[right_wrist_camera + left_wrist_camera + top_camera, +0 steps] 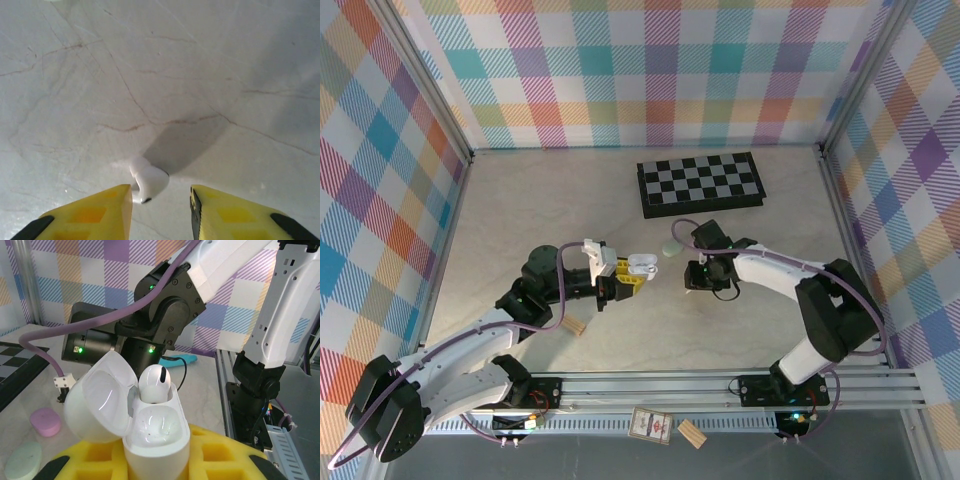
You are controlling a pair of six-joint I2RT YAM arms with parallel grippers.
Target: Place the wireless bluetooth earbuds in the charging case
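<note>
My left gripper (159,462) is shut on the white charging case (157,437), holding it upright above the table with its lid (97,397) swung open to the left. One white earbud (155,384) sits in the case's far slot; the near slot is bare. In the top view the case (642,266) sits at the tip of the left gripper (620,282). My right gripper (161,202) points down at the table, open. A second white earbud (148,181) lies on the table between its yellow fingers, close to the left finger (102,210) and well apart from the right one.
A pale green case (670,250) lies just beyond both grippers, and a purple case (45,421) lies beside it. A checkerboard (700,182) is at the back. A tan wooden block (578,326) rests by the left arm. Plaid walls enclose the table.
</note>
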